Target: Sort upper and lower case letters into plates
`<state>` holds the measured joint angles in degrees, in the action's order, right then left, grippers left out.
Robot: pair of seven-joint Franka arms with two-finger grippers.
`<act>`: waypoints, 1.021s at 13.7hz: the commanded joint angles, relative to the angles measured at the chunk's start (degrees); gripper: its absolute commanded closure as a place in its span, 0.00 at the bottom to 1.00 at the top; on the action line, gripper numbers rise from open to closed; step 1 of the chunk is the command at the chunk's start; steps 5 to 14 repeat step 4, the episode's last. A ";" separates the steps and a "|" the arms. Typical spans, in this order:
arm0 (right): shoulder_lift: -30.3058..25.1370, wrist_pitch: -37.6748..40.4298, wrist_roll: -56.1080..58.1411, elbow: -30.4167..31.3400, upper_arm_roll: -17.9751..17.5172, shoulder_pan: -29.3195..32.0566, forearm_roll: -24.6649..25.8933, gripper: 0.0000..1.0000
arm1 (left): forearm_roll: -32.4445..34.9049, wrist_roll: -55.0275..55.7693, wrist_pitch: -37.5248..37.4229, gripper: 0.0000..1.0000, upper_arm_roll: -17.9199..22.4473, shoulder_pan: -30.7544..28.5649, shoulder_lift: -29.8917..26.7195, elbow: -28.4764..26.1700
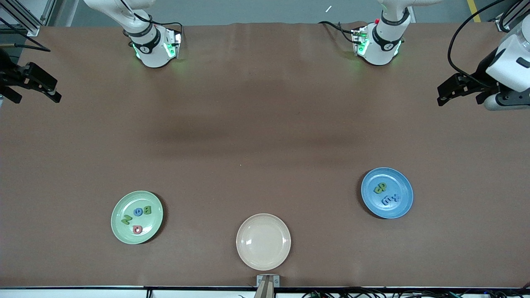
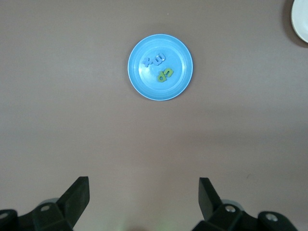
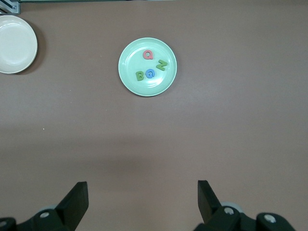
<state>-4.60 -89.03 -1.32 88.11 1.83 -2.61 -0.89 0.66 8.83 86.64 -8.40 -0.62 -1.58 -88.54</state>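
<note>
The pale green plate (image 1: 152, 225) (image 3: 132, 57) lies toward the right arm's end of the table and holds several capital letters: a red Q (image 3: 148, 54), a green Z (image 3: 161, 65), a blue G (image 3: 150, 73) and a green B (image 3: 139, 75). The blue plate (image 1: 374, 205) (image 2: 178, 53) lies toward the left arm's end with several small green letters (image 2: 165, 75) and blue letters (image 2: 154, 60) on it. My left gripper (image 1: 443, 96) (image 2: 144, 185) hangs open and empty over the table's edge at its own end. My right gripper (image 1: 56, 92) (image 3: 143, 188) hangs open and empty at the opposite end.
A cream-beige plate (image 1: 248, 231) with nothing on it sits between the two plates, nearer the front camera. The brown table (image 1: 265, 124) is bare from the arm bases to the plates. Cables trail by both bases.
</note>
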 commanded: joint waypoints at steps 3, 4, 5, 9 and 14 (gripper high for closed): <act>0.55 1.75 -0.61 -0.05 -0.69 0.50 0.89 0.00 | -0.13 -0.22 -0.24 0.00 -0.04 0.00 -1.05 0.30; 0.65 1.58 -0.70 -0.22 -0.69 0.50 1.06 0.00 | -0.05 -0.13 -0.50 0.00 -0.04 0.00 -1.14 0.30; 0.65 1.58 -0.70 -0.22 -0.69 0.50 1.06 0.00 | -0.05 -0.13 -0.50 0.00 -0.04 0.00 -1.14 0.30; 0.65 1.58 -0.70 -0.22 -0.69 0.50 1.06 0.00 | -0.05 -0.13 -0.50 0.00 -0.04 0.00 -1.14 0.30; 0.65 1.58 -0.70 -0.22 -0.69 0.50 1.06 0.00 | -0.05 -0.13 -0.50 0.00 -0.04 0.00 -1.14 0.30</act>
